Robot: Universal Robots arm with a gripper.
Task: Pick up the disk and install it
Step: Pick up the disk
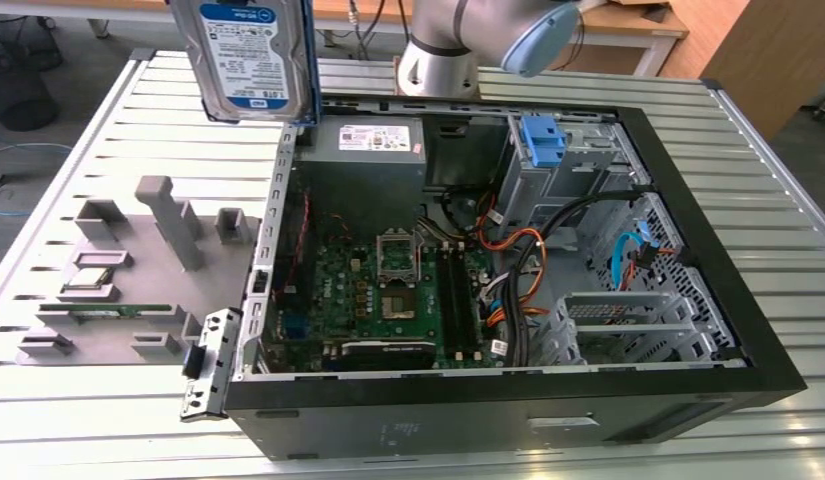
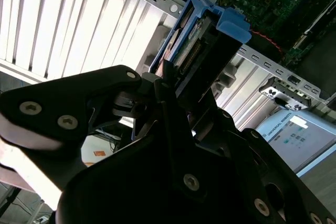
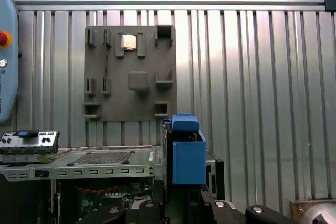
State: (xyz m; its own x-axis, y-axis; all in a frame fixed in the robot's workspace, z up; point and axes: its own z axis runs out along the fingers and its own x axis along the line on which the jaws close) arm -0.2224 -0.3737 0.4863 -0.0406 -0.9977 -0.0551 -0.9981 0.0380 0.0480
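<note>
One open computer case lies on its side on a ribbed metal counter, its single green motherboard facing up and one blue bracket standing on the drive cage at the far side. Beside the case, toward the exterior view's left, sits one grey fixture plate carrying one square chip and one memory stick. The counter's slats run the length of the surface. Beyond it are a grey floor, loose cables and a wooden desk, with the one silver robot arm rising at the counter's far edge. One disk, in its blue carrier frame, hangs upright in the air above the case's far corner on the exterior view's left, over the power supply, with its white-and-blue label facing the exterior camera. In the second wrist view the black hand is pinching the disk by one end. Its fingers are pressed against the frame's sides, and the rest of the disk juts out past them.
</note>
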